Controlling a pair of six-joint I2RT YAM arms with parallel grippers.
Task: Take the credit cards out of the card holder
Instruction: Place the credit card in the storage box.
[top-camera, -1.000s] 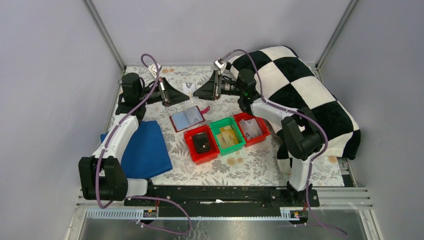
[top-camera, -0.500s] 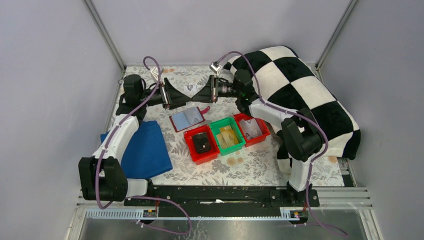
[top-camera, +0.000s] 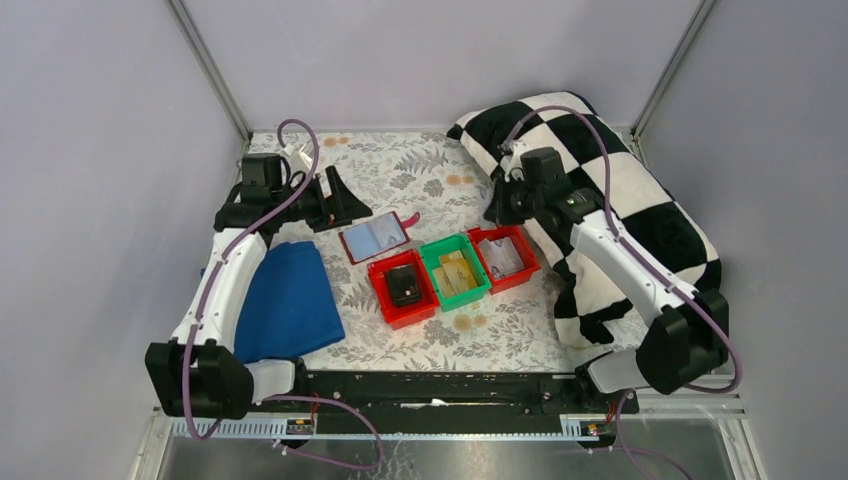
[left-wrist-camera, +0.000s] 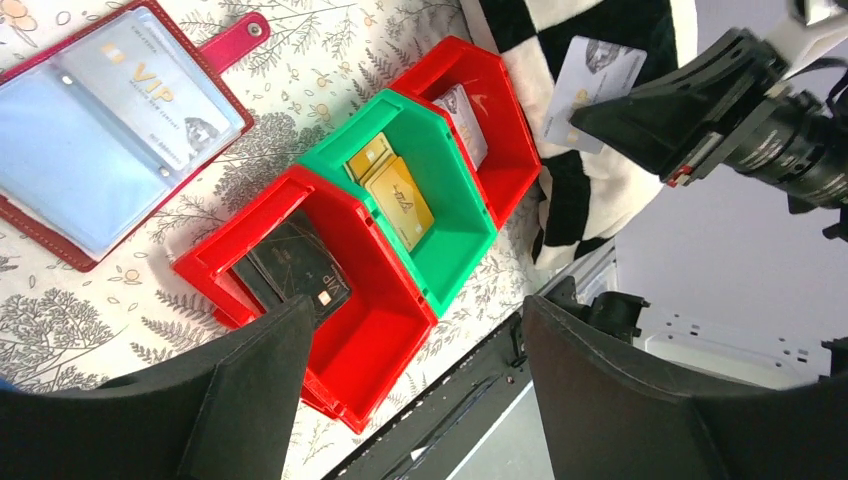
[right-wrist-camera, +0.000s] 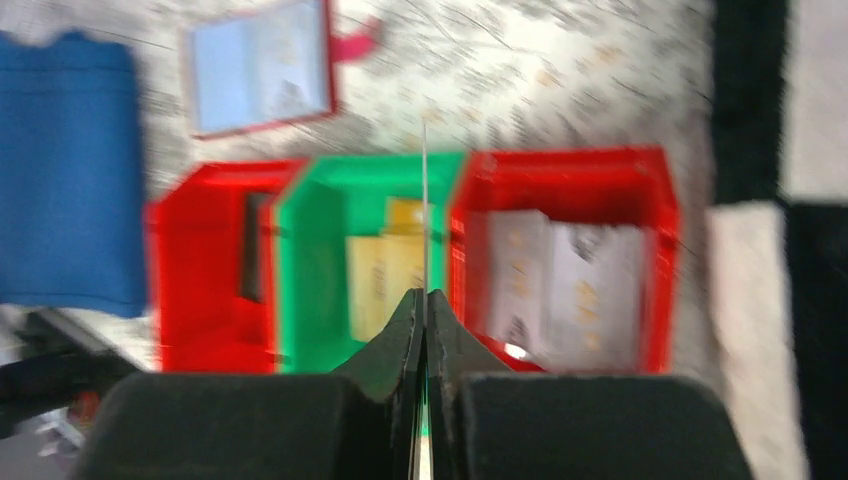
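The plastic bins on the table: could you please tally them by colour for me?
Red bins: 2
Green bin: 1
Total: 3

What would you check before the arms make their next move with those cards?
1. Right fingers gripping a credit card: ok, they are shut on its edge.
2. Held card lined up over the red bin of pale cards: cannot tell, the right wrist view is blurred.
3. Left fingers open and empty: ok.
4. Card holder lying open on the table: ok.
5. Card holder emptied: not ok, a VIP card sits in its clear sleeve.
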